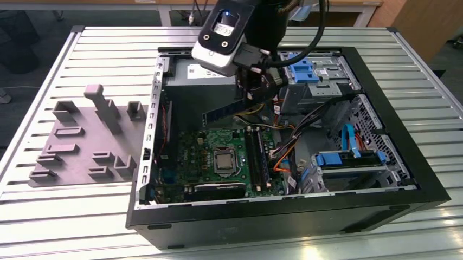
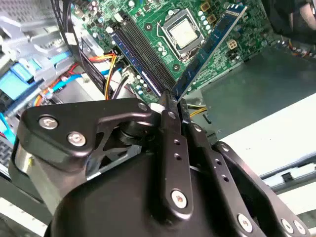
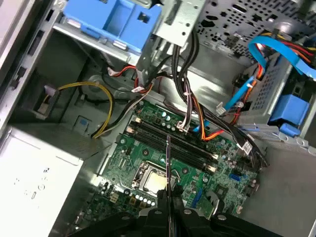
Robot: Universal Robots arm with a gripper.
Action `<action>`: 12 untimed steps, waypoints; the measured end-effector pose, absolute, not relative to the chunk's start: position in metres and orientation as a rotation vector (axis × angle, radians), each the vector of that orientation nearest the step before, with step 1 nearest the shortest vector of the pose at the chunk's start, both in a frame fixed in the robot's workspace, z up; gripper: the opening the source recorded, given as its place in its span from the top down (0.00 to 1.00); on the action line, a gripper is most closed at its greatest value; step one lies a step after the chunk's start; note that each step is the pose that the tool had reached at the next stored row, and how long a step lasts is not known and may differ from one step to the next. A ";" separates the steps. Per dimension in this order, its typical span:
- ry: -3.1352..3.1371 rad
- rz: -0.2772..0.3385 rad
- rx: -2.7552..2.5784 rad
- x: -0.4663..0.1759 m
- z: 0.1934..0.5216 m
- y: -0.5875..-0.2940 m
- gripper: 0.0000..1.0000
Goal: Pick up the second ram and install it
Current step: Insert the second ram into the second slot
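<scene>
In the second wrist view we see our gripper (image 2: 174,101) clenched on one end of the second ram (image 2: 210,47), which sticks out toward the frame's upper right above the motherboard (image 2: 163,54); beyond lie its black memory slots (image 2: 140,54).

Black fingers (image 2: 173,148) w/ silver screws; white-grey wrist housing (image 1: 217,40), black cable (image 1: 318,32).
</scene>
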State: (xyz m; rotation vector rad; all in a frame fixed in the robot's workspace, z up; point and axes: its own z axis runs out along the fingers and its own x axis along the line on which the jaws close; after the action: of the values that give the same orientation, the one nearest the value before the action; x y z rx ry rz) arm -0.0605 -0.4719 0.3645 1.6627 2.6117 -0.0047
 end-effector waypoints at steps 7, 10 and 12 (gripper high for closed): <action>2.654 -0.003 1.593 -0.061 0.364 -0.472 0.86; 2.655 -0.003 1.592 -0.061 0.364 -0.472 0.86; 2.656 -0.003 1.590 -0.061 0.364 -0.472 0.86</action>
State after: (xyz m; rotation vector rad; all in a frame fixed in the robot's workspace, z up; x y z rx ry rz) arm -0.0605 -0.4719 0.3641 1.5904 2.6562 -0.0026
